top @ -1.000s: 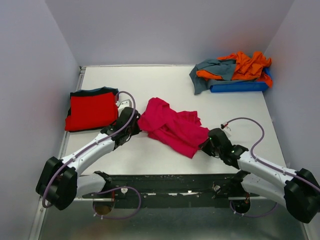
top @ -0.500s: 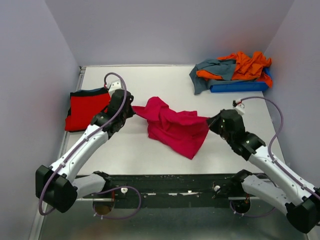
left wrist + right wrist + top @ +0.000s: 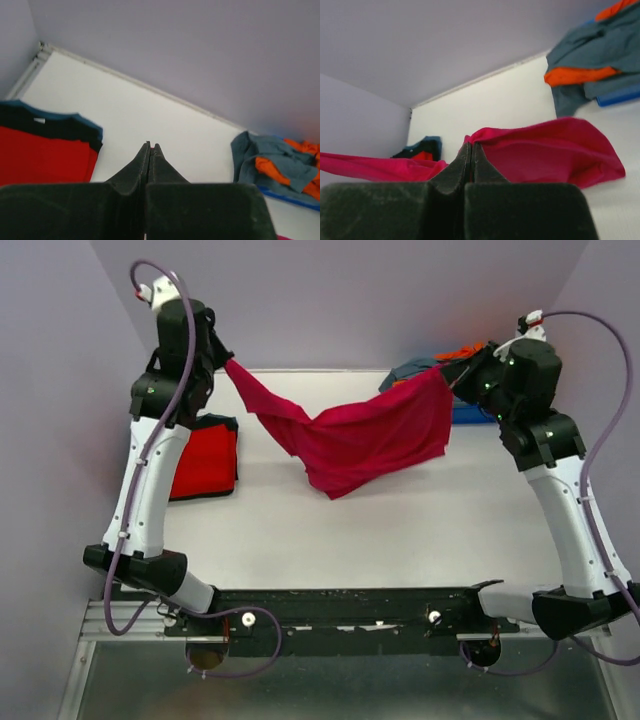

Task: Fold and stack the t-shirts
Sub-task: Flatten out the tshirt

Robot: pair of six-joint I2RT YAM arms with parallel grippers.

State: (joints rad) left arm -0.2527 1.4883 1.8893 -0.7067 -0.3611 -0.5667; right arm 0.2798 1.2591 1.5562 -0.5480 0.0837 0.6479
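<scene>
Hoisted magenta t-shirt [image 3: 350, 440] from crumpled heap on worktop [image 3: 400, 530] within the last second. Held slung in mid-air between left end effector [image 3: 225, 362] and right end effector [image 3: 447, 375], both clenched on its edges. Judged ready for spreading flat; folding not started.

The magenta tee [image 3: 370, 435] and red tee [image 3: 205, 462] are plain.

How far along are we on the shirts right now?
Done: a red t-shirt lies folded at the left, on top of a dark folded shirt. In hand: the magenta t-shirt hangs stretched between the left gripper and right gripper, both shut on it, not yet folded. Left: the orange and grey-teal t-shirts crumpled on the blue tray.
</scene>
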